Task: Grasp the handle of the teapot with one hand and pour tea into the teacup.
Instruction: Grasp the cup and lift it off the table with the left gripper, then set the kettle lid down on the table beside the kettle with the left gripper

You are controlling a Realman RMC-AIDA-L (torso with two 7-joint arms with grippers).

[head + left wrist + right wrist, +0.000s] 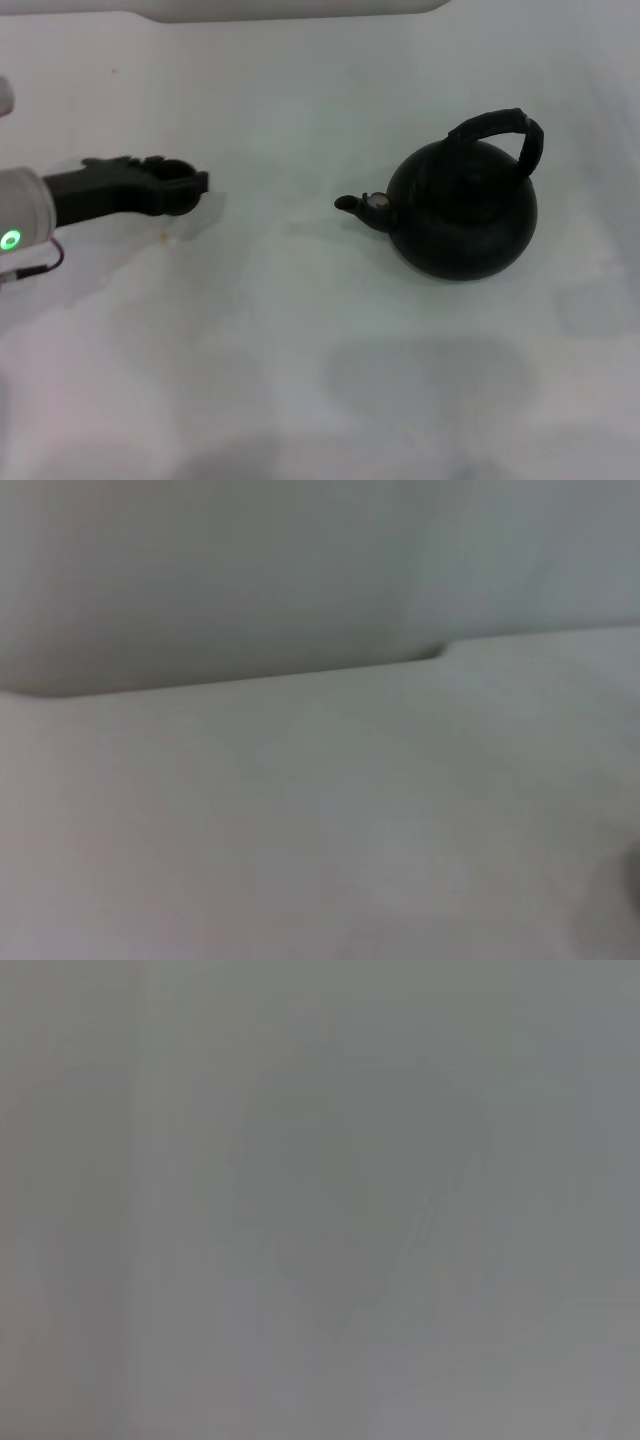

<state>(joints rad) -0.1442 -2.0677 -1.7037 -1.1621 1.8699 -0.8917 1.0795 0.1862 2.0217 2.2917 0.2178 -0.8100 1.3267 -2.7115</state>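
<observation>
The round matte black teapot (462, 212) sits well right of the left gripper (180, 190); its grip I cannot tell.

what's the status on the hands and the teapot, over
Left hand low over the white table, far from the pot, grip unclear. Right hand out of view. Round matte black teapot upright, arched handle free. Nothing between them.
</observation>
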